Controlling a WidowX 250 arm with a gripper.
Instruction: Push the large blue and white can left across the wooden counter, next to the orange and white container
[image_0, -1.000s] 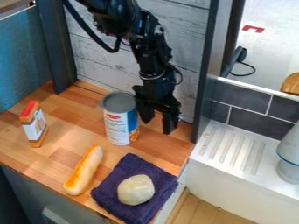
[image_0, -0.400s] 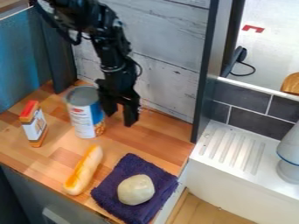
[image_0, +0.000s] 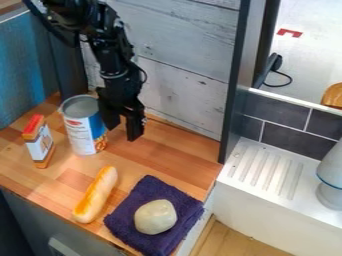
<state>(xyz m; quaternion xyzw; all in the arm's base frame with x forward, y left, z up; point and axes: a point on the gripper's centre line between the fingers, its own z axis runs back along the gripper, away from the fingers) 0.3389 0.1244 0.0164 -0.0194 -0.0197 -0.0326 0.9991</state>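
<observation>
At the upper left of the counter, my gripper (image_0: 123, 129) hangs close to the right side of a large can (image_0: 81, 134). Its two fingers are apart with nothing between them. The can stands upright, with a grey top and a white, blue and orange label; whether the near finger touches it I cannot tell. Left of the can is an upright orange and white box (image_0: 40, 142) with a red top. A long bread roll (image_0: 96, 195) lies in front of them. On a folded dark purple cloth (image_0: 127, 217) rests a pale round lump (image_0: 155, 217).
The wooden counter (image_0: 177, 162) is bounded by a pale plank wall (image_0: 180, 82) behind and a dark post at its right. Beyond that post are a white ridged sink ledge (image_0: 264, 170) and a white and blue object (image_0: 332, 175) at the right edge.
My gripper has moved left along the wall, and the can has shifted left with it, staying upright and now standing near the box. The bread, cloth and lump have stayed put.
</observation>
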